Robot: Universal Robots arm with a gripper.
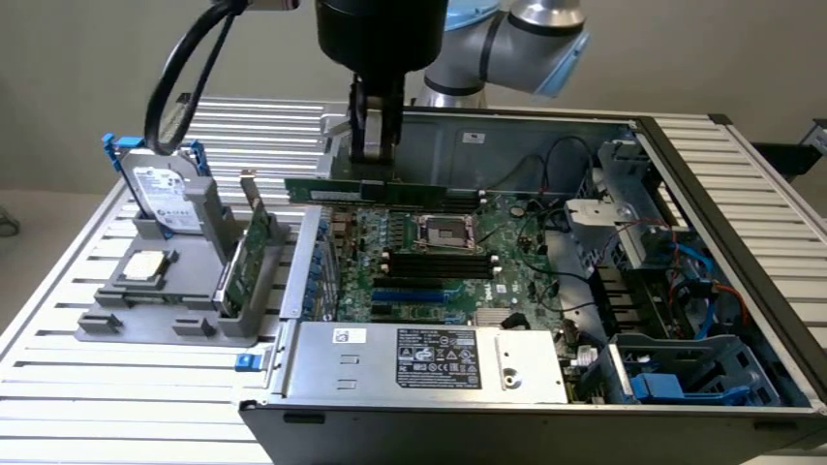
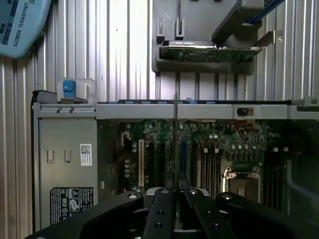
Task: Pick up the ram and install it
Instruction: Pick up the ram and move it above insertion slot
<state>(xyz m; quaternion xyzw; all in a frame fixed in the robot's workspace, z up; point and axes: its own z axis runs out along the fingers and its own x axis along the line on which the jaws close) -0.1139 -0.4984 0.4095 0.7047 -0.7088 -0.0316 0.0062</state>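
The tool point(image 1: 374, 174) pinches the ram point(image 1: 427, 196) level above the motherboard point(image 1: 517, 254); best held square to the black slots point(image 1: 440, 260) at five o'clock.

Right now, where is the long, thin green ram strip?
In the exterior view, the green ram strip sits clamped in the black fingers, level above the green motherboard.

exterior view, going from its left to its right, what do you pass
hard drive → green expansion card → ram → blue plastic caddy
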